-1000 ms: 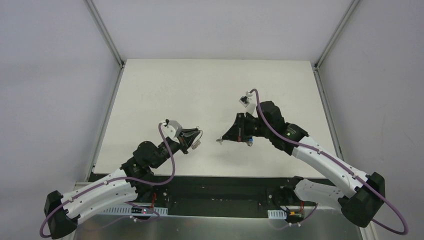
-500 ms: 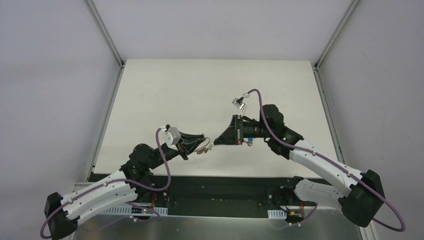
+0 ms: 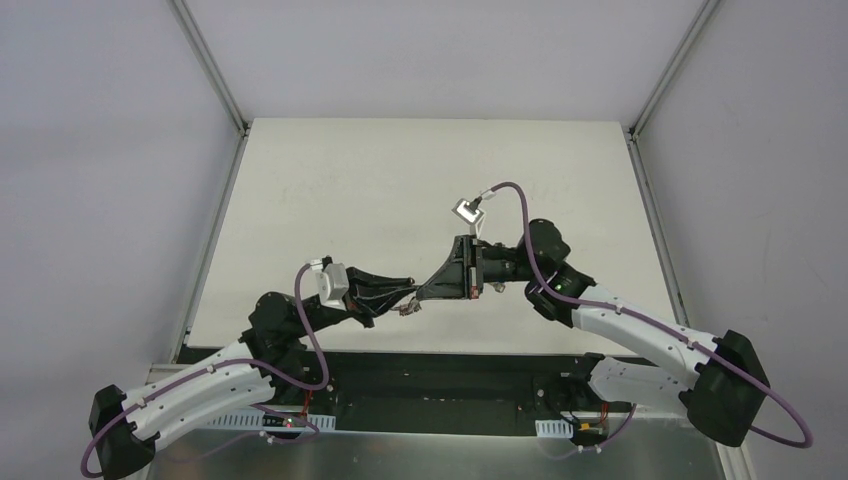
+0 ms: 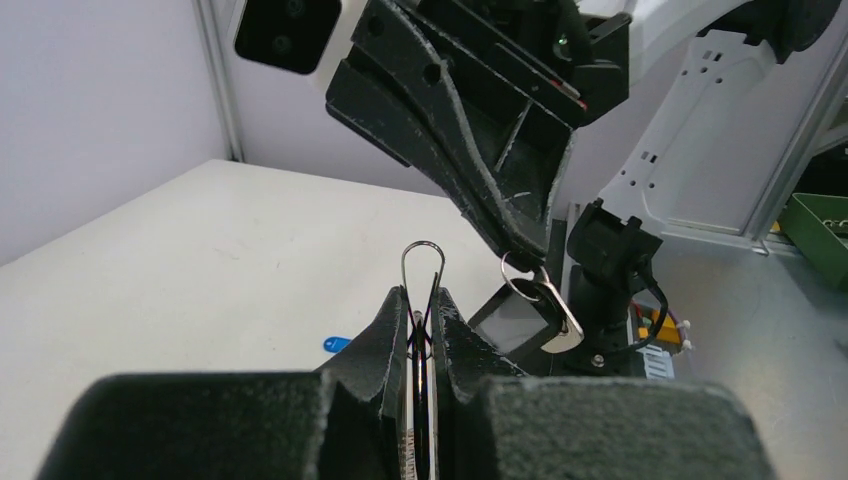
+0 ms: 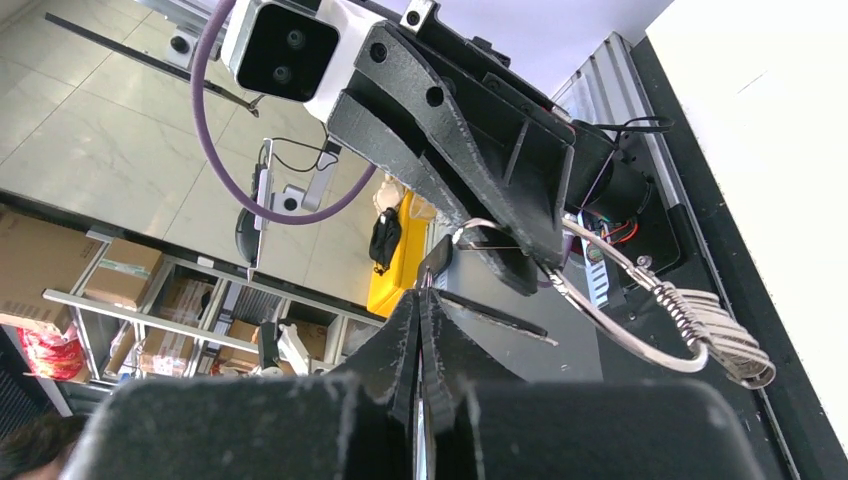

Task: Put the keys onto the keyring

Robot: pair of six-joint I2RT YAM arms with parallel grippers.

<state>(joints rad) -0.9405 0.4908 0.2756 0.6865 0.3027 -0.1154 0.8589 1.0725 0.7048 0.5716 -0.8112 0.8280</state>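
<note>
- The thin silver wire keyring [image 4: 423, 244] is clamped in the left end effector [image 4: 422, 300].
- The small black-headed metal key [image 4: 545, 308] is pinched by the right end effector [image 5: 421, 300].

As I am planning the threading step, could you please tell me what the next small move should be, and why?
Probably nudge the right end effector sideways so the hole of the black key meets the keyring. The left end effector clamps the ring upright, and the key hangs just beside its loop, apparently not yet threaded on.
</note>
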